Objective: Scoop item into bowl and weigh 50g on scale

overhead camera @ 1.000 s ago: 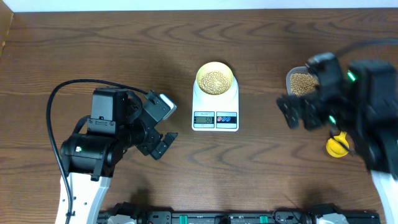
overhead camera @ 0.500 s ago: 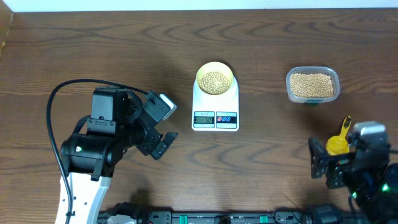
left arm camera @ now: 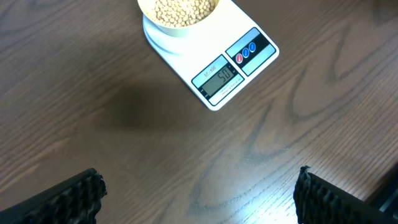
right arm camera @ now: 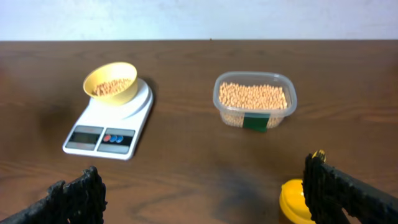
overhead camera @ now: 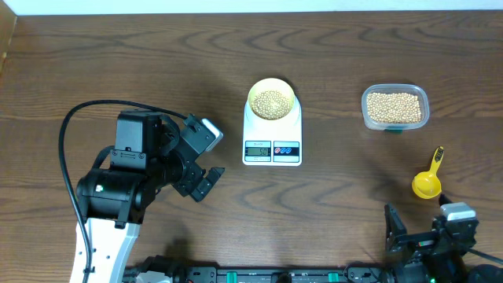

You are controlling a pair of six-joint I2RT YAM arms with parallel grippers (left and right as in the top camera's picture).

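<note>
1. The beans (overhead camera: 272,102) lie in a low heap in the bowl (overhead camera: 253,96), covering its bottom and staying below the rim.
2. The bowl stands upright on the round platform at the far end of the scale (overhead camera: 272,132), near the middle of the table (overhead camera: 118,63).
3. The scale's grey display (left arm camera: 217,77) is at its near end, with a red and two blue buttons just to its right. In the left wrist view the digits look like 50.
4. A clear tub (overhead camera: 365,106) stands far right, well apart from the scale. More beans fill it to about half its height, and a green label shows on its near wall.
5. A yellow spoon (overhead camera: 427,182) lies on the table near of the tub, its cup toward the near edge and its handle pointing far. The cup is empty.
6. The left gripper (overhead camera: 208,159) hangs left of the scale and a little nearer, with its jaws spread wide, nothing between them and touching nothing.
7. The right gripper (right arm camera: 204,186) hangs well above the table at the near right edge, facing the scale and tub. Its jaws are also wide apart and empty. The spoon lies well below and beyond its right finger, not touching it.
</note>
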